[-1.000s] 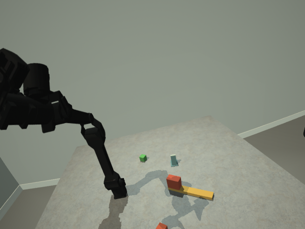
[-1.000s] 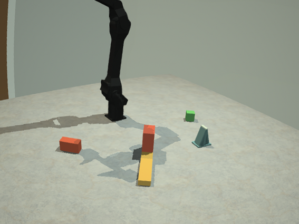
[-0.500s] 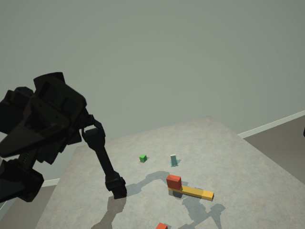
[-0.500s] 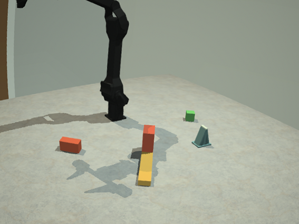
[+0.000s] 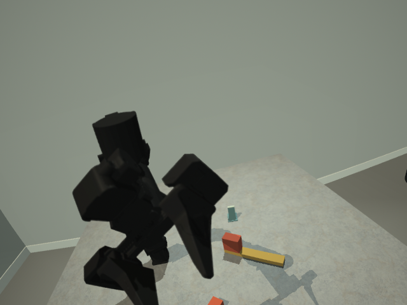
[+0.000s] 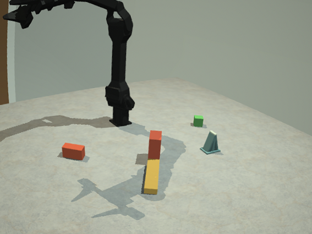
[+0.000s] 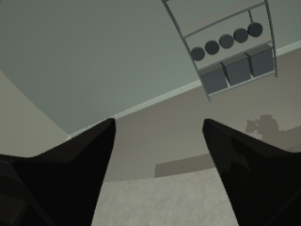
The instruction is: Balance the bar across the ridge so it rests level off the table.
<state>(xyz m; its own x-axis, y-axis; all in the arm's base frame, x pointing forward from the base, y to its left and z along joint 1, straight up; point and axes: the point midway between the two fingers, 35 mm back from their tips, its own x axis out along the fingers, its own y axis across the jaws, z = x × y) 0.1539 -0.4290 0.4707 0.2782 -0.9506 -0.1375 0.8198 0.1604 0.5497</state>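
So from where I'm standing, going left to right: the gripper (image 6: pixel 16 17) is way up high at the far left, fingers spread apart with nothing between them. There's an orange block (image 6: pixel 73 151) lying on the table (image 6: pixel 242 175) below. The bar (image 6: pixel 153 165), yellow with a red weighted end, lies flat on the table mid-scene, long axis running toward the arm's base, red end nearest it. The teal ridge (image 6: pixel 210 143) sits off to its right, well apart. The claw has to come down and right, I'd guess straddling across the bar's narrow width.
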